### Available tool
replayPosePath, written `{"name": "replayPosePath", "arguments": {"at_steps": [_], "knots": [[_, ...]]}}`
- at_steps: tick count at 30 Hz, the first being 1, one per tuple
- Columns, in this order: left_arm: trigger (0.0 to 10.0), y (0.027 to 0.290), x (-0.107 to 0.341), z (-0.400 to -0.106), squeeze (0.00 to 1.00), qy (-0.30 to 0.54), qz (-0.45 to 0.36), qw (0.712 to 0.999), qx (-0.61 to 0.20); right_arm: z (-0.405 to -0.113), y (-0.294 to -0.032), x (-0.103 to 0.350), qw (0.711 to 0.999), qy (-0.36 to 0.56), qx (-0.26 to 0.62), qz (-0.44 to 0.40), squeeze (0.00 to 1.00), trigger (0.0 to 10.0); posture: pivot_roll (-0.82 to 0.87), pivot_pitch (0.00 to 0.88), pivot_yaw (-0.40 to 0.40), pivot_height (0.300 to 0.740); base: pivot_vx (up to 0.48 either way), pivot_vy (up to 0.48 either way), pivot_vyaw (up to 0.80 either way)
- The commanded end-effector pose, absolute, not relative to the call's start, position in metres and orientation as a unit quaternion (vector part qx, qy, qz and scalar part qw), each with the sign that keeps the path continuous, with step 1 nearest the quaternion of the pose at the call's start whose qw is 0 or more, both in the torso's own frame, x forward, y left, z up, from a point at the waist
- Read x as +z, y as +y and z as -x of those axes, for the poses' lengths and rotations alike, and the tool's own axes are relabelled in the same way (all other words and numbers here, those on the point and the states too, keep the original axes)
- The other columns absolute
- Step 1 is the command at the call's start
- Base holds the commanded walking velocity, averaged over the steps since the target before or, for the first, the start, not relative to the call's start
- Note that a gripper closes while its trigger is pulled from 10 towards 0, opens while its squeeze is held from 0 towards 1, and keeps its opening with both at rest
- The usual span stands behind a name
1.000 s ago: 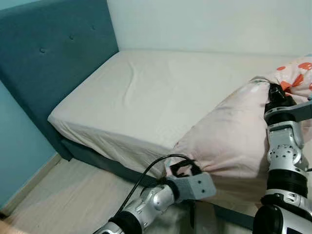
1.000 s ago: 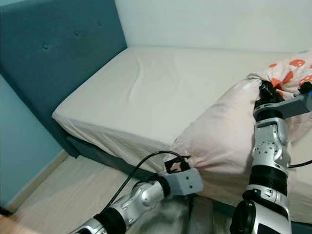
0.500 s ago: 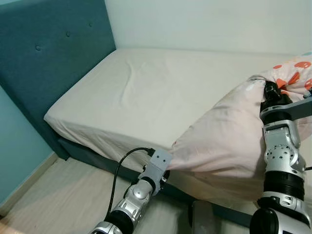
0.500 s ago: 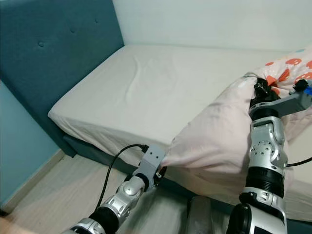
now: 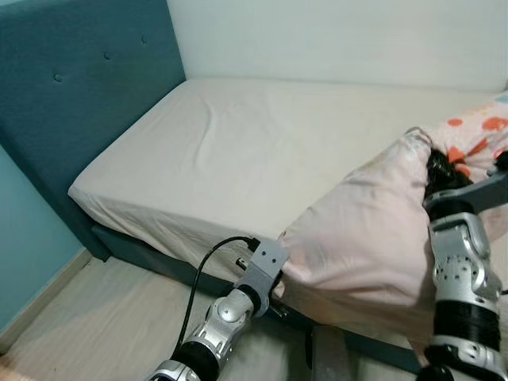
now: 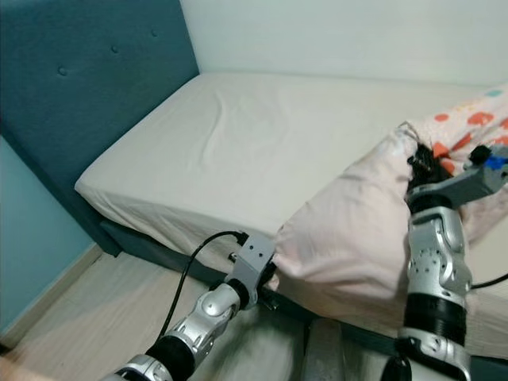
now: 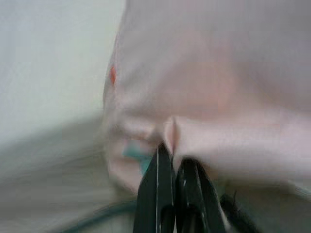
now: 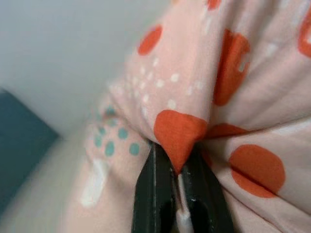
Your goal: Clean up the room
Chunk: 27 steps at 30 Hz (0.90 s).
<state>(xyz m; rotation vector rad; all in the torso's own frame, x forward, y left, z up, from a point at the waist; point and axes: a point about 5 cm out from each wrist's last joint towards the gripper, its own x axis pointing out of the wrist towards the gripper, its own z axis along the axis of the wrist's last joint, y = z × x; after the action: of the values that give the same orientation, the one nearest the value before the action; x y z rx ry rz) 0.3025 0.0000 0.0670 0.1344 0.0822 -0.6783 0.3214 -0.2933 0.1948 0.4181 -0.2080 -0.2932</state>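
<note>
Lowered slightly, duvet (image 5: 365, 238) spans left gripper (image 7: 174, 154) to right gripper (image 8: 176, 167), both clamped on corners.

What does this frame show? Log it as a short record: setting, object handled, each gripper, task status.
setting: bed with a bare cream sheet, teal headboard, pale wood floor
object handled: pink duvet, orange and teal dots on its far side
left gripper: shut on the duvet's near corner, by the bed edge
right gripper: shut on a fold of the dotted fabric at the duvet's far end
duvet position: held between both grippers, over the bed's right part
task status: duvet not yet set down
</note>
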Motion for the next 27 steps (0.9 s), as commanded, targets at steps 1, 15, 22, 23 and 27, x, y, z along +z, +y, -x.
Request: {"name": "replayPosePath", "arguments": {"at_steps": [1,15,22,23,27], "knots": [[10.0,-0.055,0.106,-0.296,0.0,-0.016,-0.006,0.922,-0.387,-0.317,-0.289,0.17,0.97,-0.035,-0.161,-0.179,1.0,10.0,-0.11,0.079,0.082,0.422,0.0,0.0,0.0],[10.0,0.01,0.089,-0.32,0.0,0.013,-0.025,0.95,-0.311,-0.267,-0.327,0.114,0.951,0.092,-0.277,-0.106,1.0,10.0,-0.1,0.067,0.092,0.422,0.0,0.0,-0.22],[10.0,0.005,0.092,-0.318,0.0,0.01,-0.019,0.946,-0.323,-0.264,-0.326,0.115,0.95,0.096,-0.279,-0.105,1.0,10.0,-0.1,0.069,0.092,0.422,0.0,0.0,-0.77],[10.0,0.005,0.092,-0.318,0.0,0.01,-0.018,0.946,-0.324,-0.262,-0.326,0.115,0.95,0.097,-0.279,-0.106,1.0,10.0,-0.1,0.069,0.092,0.422,0.0,0.0,-0.77],[10.0,0.004,0.092,-0.318,0.0,0.011,-0.014,0.946,-0.324,-0.258,-0.326,0.113,0.949,0.103,-0.278,-0.106,1.0,10.0,-0.1,0.069,0.092,0.422,0.0,0.0,-0.77]]}}
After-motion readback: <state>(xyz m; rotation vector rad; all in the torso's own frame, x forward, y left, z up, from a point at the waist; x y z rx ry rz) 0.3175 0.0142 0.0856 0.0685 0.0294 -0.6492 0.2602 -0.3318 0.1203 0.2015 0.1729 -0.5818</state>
